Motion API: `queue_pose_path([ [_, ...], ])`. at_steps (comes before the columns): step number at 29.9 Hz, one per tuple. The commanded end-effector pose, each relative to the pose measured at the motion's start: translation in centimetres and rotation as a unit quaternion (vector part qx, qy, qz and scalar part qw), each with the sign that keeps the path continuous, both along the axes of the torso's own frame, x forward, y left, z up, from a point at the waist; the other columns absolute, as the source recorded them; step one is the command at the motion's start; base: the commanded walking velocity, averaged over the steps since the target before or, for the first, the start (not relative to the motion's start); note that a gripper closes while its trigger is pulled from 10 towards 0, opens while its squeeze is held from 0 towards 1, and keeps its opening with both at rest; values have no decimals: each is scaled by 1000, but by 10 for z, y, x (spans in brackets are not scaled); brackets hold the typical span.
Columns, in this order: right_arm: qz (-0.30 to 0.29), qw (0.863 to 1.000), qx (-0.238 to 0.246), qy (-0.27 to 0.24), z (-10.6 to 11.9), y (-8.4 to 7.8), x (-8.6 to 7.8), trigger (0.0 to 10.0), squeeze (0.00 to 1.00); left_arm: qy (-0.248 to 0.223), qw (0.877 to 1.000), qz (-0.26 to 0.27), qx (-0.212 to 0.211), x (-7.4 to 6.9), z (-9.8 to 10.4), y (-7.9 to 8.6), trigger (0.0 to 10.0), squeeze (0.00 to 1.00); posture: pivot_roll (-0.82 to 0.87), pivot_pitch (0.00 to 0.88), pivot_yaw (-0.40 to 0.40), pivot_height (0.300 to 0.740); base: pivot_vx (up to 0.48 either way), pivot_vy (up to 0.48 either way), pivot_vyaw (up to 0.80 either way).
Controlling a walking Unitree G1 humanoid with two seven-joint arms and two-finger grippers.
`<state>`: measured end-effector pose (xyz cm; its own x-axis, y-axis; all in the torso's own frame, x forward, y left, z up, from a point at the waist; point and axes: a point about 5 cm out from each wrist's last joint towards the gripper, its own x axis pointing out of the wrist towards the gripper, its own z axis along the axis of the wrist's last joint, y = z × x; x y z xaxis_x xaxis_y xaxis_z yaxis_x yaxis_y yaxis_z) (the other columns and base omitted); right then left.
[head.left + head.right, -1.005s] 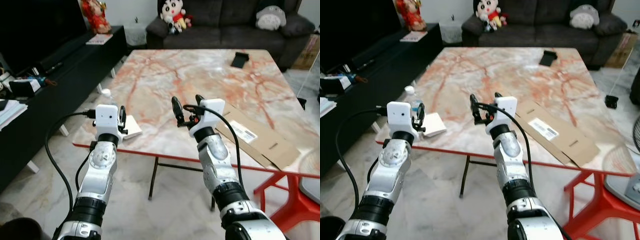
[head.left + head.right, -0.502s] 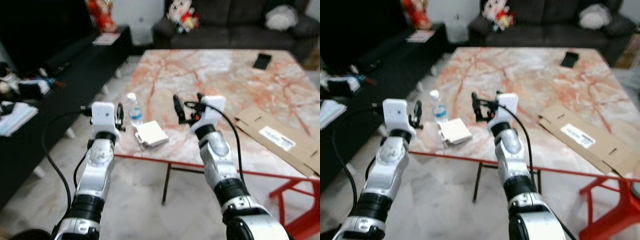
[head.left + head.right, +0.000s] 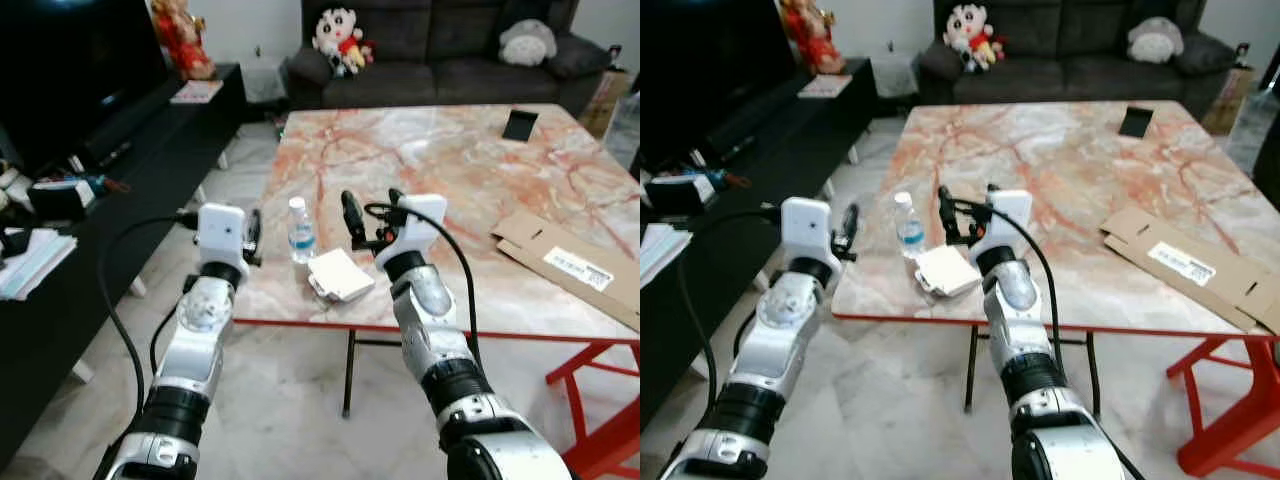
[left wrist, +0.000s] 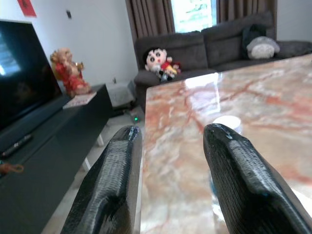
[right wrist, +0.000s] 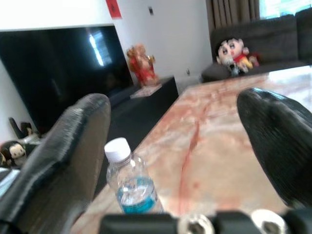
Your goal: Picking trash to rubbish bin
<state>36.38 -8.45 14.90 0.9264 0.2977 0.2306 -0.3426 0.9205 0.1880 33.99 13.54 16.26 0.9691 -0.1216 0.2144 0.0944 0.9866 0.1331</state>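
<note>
A small clear water bottle (image 3: 300, 230) with a white cap and blue label stands upright near the marble table's (image 3: 440, 160) front left corner. Next to it lies a white folded paper pad (image 3: 340, 275), close to the front edge. My right gripper (image 3: 372, 212) is open and empty, held above the table just right of the bottle; the bottle (image 5: 131, 187) appears between its fingers in the right wrist view. My left gripper (image 3: 252, 228) is open and empty too, raised just off the table's left edge, left of the bottle.
A flattened cardboard box (image 3: 572, 268) lies at the table's right side and a black phone (image 3: 520, 125) at its far right. A dark TV cabinet (image 3: 120, 150) runs along the left, a sofa (image 3: 440, 50) with plush toys behind. White floor lies before the table.
The whole view has shifted as the camera moved, bringing the bottle and white pad into sight between my arms. Both arms keep the same raised pose, grippers open.
</note>
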Motion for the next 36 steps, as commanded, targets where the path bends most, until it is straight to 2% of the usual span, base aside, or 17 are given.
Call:
queue_pose_path([
  [1,6,1000,-1,-2,3,6,1,10000,0,1,1000,-3,12,-1,1,1,10000,0,78,0,65,740,0,0,0],
  [11,13,1000,0,-2,2,8,-1,10000,0,4,1000,-3,24,-3,-3,1,10000,0,74,0,75,740,51,0,0],
  [14,14,1000,6,-1,1,9,-1,10000,0,4,1000,-3,23,-3,-3,1,10000,0,75,0,77,740,355,0,-800],
  [29,22,1000,6,-3,0,16,-3,10000,0,-3,1000,7,16,-5,-1,4,10000,0,84,0,75,740,366,0,0],
  [33,27,999,-17,-23,5,18,-4,10000,0,-15,1000,12,17,-3,5,6,10000,0,90,0,73,740,379,0,0],
  [36,31,999,-22,-25,5,19,-4,10000,0,-19,1000,17,16,-3,8,8,10000,0,94,0,71,740,381,0,800],
])
